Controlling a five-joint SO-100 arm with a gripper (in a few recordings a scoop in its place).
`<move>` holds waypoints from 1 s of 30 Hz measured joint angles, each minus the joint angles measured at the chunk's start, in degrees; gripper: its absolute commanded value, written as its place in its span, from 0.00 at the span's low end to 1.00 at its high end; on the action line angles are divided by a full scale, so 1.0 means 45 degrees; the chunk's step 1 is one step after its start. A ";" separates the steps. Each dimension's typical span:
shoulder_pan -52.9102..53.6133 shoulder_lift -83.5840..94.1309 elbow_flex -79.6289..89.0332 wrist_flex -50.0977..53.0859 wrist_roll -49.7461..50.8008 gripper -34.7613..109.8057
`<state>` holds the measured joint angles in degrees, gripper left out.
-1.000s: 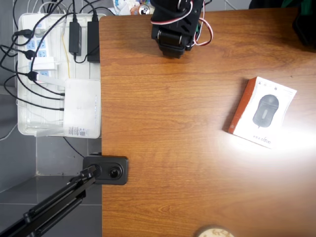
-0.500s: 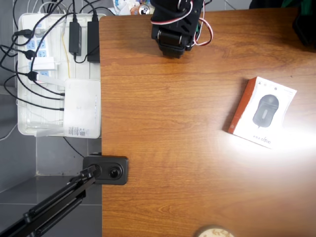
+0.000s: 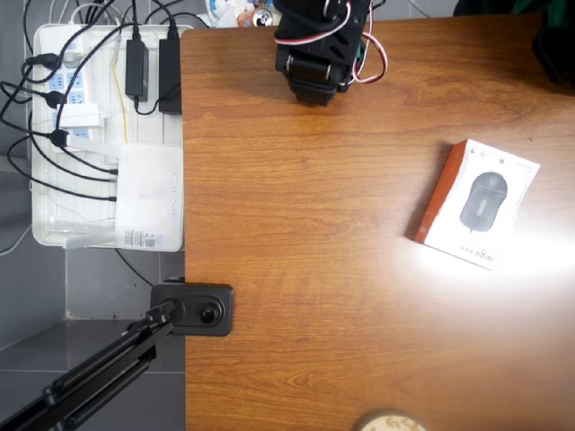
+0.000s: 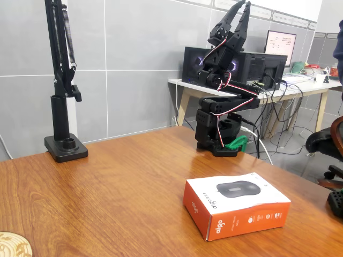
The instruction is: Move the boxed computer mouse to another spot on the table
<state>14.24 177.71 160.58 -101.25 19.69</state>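
The boxed computer mouse [image 3: 479,205] lies flat on the table [image 3: 314,269] near the right edge in the overhead view, its orange-red side facing left. In the fixed view the box [image 4: 236,211] sits in the front middle of the table [image 4: 107,187]. The black arm [image 3: 319,45] is folded up at the table's far edge. My gripper [image 4: 241,6] points straight up, high above its base and well behind the box. Its fingers stand slightly apart, with nothing between them.
A white tray [image 3: 99,135] of power strips, cables and a white router [image 3: 150,193] sits off the table's left edge. A black lamp-arm base [image 3: 193,308] [image 4: 66,147] stands at that edge. A round wooden coaster [image 3: 388,422] [image 4: 13,245] lies at the near edge.
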 measured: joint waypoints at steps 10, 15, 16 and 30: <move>0.0000 0.0000 0.0000 0.0371 -0.0156 0.39; 0.0000 -0.0020 -0.1191 0.4707 0.0508 0.60; 0.0000 -0.0020 -0.1875 0.5977 0.0449 0.64; -1.1328 -0.3750 -1.1152 2.1426 1.0977 0.98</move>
<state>-36.74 160.84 110.39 -4.83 69.08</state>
